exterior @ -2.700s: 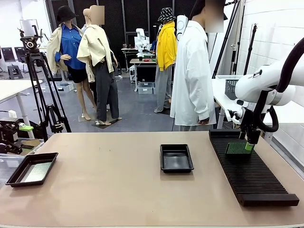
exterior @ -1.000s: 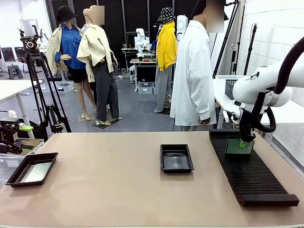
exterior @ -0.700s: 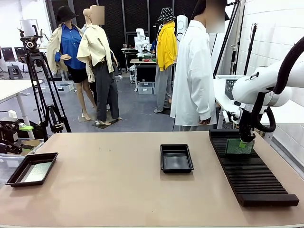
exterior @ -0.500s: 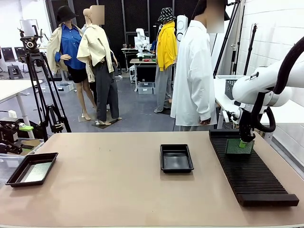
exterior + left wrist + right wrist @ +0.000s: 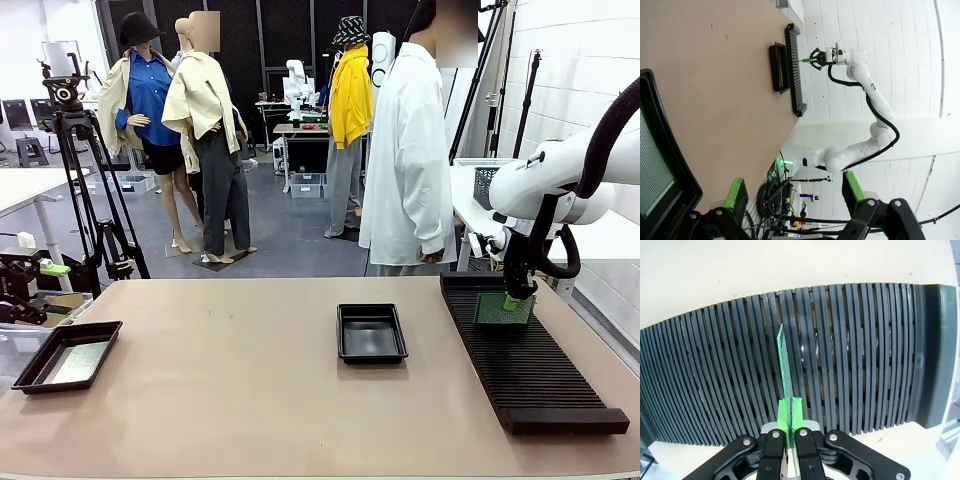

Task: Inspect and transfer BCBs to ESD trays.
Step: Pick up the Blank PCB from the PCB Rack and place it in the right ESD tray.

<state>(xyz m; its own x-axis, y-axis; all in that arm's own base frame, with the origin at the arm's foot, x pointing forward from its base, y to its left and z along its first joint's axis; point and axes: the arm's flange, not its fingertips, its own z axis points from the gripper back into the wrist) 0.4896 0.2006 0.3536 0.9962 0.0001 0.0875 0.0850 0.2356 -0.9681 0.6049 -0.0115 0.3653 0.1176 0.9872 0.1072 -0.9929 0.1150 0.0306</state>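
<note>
Left tool (image 5: 794, 189) with fingers apart, BCB (image 5: 651, 172) in nearby ESD tray (image 5: 681, 161), slotted rack (image 5: 795, 75) beyond

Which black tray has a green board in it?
The tray at the table's left edge: a green board lies inside it. The middle tray holds none.

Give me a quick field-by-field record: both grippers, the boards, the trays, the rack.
Right gripper: shut on a thin green rectangular circuit board, held on edge
Board position: over the long black ribbed slotted rack, far end
Left gripper: open, near the shallow glossy black tray at table left
Left tray contents: another green board, lying flat
Centre black tray: beside the rack, apart from it
</note>
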